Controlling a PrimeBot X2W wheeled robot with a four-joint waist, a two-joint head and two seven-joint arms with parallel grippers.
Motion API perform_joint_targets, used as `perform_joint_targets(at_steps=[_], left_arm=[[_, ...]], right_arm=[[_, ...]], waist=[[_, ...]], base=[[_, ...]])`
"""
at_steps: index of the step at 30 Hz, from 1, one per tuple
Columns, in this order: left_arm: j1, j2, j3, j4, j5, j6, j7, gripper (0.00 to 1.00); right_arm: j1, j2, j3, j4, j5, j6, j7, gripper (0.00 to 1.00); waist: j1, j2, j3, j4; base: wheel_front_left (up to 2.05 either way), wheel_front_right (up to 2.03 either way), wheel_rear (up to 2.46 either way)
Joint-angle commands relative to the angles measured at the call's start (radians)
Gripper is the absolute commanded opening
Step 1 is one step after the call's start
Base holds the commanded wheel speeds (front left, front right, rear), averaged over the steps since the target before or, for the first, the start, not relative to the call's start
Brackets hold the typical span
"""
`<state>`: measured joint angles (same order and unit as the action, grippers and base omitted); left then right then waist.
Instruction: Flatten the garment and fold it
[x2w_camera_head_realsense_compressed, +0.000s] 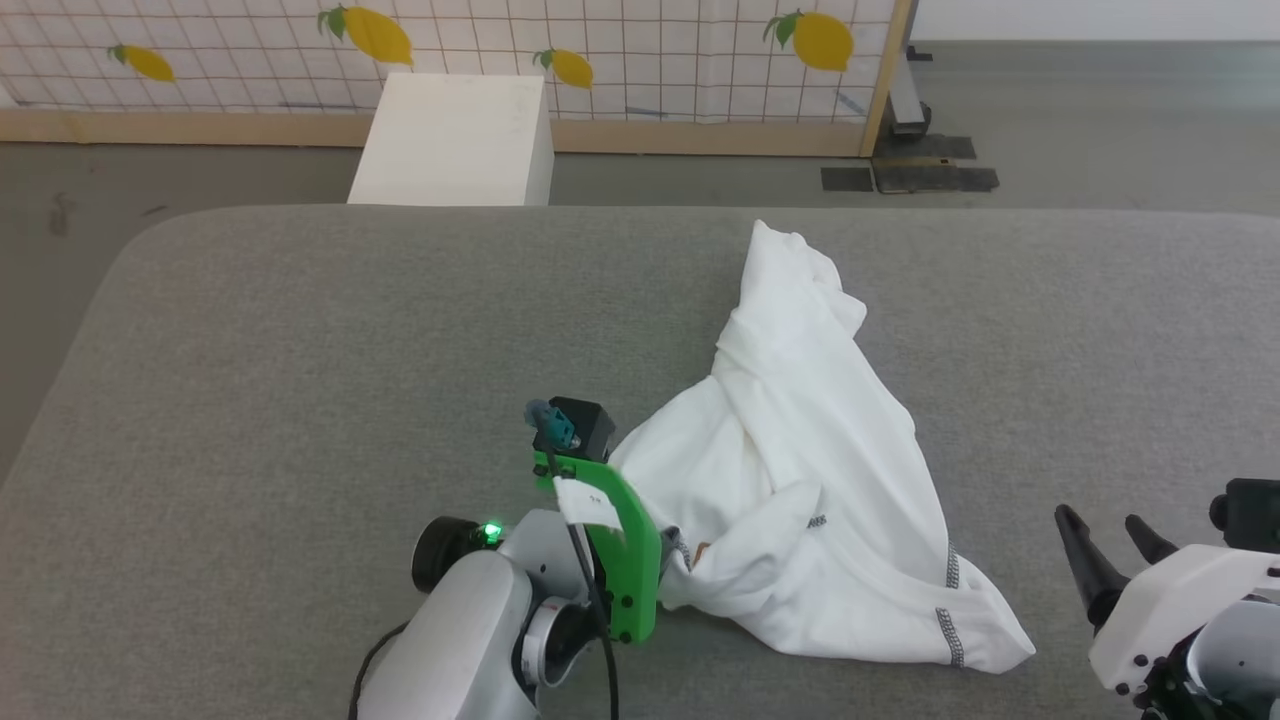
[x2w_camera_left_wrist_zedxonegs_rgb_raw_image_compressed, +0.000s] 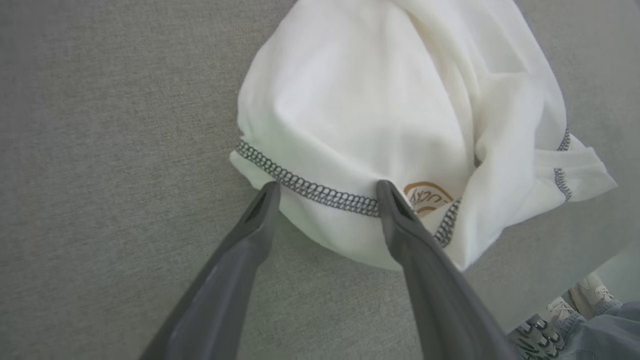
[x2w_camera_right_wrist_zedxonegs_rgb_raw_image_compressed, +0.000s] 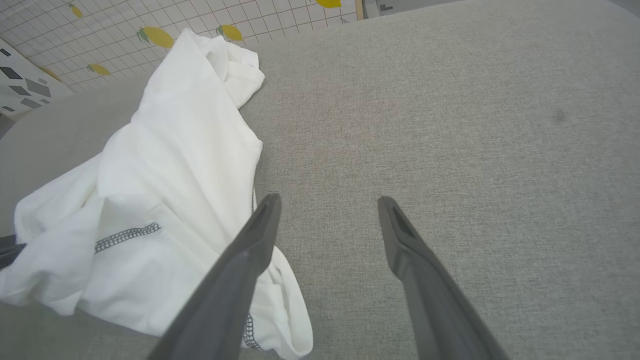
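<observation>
- The garment (x2w_camera_head_realsense_compressed: 800, 480) is a white T-shirt of soft, matte knit. It lies crumpled on the table (x2w_camera_head_realsense_compressed: 300, 400), right of centre and toward the near edge.
- It forms a rough triangle: a narrow bunched end points to the far side, and a wide, rumpled base spreads close to the robot with deep folds running lengthwise.
- Grey-black looped stitching runs along its hems. A short stretch shows at the near right corner, which tapers to a flat point.
- A small tan label (x2w_camera_left_wrist_zedxonegs_rgb_raw_image_compressed: 427, 197) with curved lettering peeks out beside the hem, partly tucked under a fold.
- The left gripper (x2w_camera_left_wrist_zedxonegs_rgb_raw_image_compressed: 325, 192) is at the near left edge of the cloth. Its jaws are spread wide and straddle a length of stitched hem, with both dark tapered tips at the seam and nothing pinched between them.
- A bright green bracket (x2w_camera_head_realsense_compressed: 625, 560) sits on that wrist.
- The right gripper (x2w_camera_head_realsense_compressed: 1097, 515) is off to the right of the shirt, over bare table. Its jaws are apart and hold nothing.
- The table is covered in grey, finely woven fabric and has rounded corners.
- On the floor beyond it stands a plain white box (x2w_camera_head_realsense_compressed: 455, 140) in front of a wood-framed screen (x2w_camera_head_realsense_compressed: 640, 60) with a grid and lemon print.
- A person's pale shoes (x2w_camera_left_wrist_zedxonegs_rgb_raw_image_compressed: 590, 295) show past the table edge.
</observation>
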<state>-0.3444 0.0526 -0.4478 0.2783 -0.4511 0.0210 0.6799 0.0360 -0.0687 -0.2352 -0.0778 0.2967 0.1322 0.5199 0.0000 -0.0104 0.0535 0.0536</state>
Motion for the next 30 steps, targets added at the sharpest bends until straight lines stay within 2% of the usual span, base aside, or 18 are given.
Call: perform_joint_targets(at_steps=[1, 3, 4, 5, 6, 11, 16, 22, 27, 30], left_arm=[[-0.011, -0.001, -0.006, 0.005, 0.008, 0.01, 0.016, 1.0], [-0.009, -0.001, -0.012, 0.012, 0.006, 0.022, 0.04, 1.0], [-0.008, 0.0, -0.014, 0.014, 0.005, 0.022, 0.047, 0.41], [-0.006, 0.0, -0.014, 0.014, 0.002, 0.021, 0.048, 0.14], [-0.005, 0.001, -0.013, 0.011, -0.001, 0.019, 0.043, 0.0], [-0.01, 0.0, 0.01, -0.025, -0.026, 0.014, -0.013, 0.0], [-0.072, 0.002, 0.095, -0.096, -0.047, 0.041, -0.126, 0.0], [-0.104, 0.061, 0.262, -0.183, -0.057, 0.126, -0.23, 0.0], [0.104, 0.125, 0.396, -0.25, -0.076, 0.23, -0.226, 0.0], [0.241, 0.115, 0.424, -0.24, -0.112, 0.253, -0.204, 0.0]], right_arm=[[-0.018, 0.005, 0.007, 0.004, -0.008, -0.002, -0.001, 1.0], [-0.023, 0.006, 0.013, 0.007, -0.01, -0.002, -0.002, 1.0], [-0.025, 0.006, 0.014, 0.008, -0.01, -0.002, -0.003, 1.0], [-0.026, 0.007, 0.014, 0.009, -0.01, -0.002, -0.004, 1.0], [-0.028, 0.007, 0.014, 0.01, -0.011, -0.002, -0.006, 1.0], [-0.027, 0.008, 0.005, 0.018, -0.018, -0.002, -0.009, 1.0], [-0.031, 0.008, 0.014, 0.026, -0.023, -0.002, -0.006, 1.0], [-0.05, 0.008, 0.042, 0.039, -0.034, -0.002, -0.003, 1.0], [-0.055, 0.01, 0.058, 0.05, -0.035, -0.002, -0.007, 1.0], [-0.05, 0.01, 0.062, 0.06, -0.035, -0.002, -0.005, 1.0]], waist=[[0.0, 0.0101, 0.015, -0.015], [0.0, 0.0101, 0.022, -0.022], [0.0, 0.0101, 0.025, -0.024], [0.0, 0.0101, 0.027, -0.024], [0.0, 0.0101, 0.03, -0.025], [0.0, 0.0101, 0.034, -0.008], [0.0, 0.0101, 0.028, 0.02], [0.0, 0.0101, 0.023, 0.041], [0.0, 0.0101, 0.036, 0.053], [0.0, 0.0101, 0.043, 0.067]], base=[[0.0, 0.0, 0.0], [0.0, 0.0, 0.0], [0.0, 0.0, 0.0], [0.0, 0.0, 0.0], [0.0, 0.0, 0.0], [0.0, 0.0, 0.0], [0.0, 0.0, 0.0], [0.0, 0.0, 0.0], [0.0, 0.0, 0.0], [0.0, 0.0, 0.0]])
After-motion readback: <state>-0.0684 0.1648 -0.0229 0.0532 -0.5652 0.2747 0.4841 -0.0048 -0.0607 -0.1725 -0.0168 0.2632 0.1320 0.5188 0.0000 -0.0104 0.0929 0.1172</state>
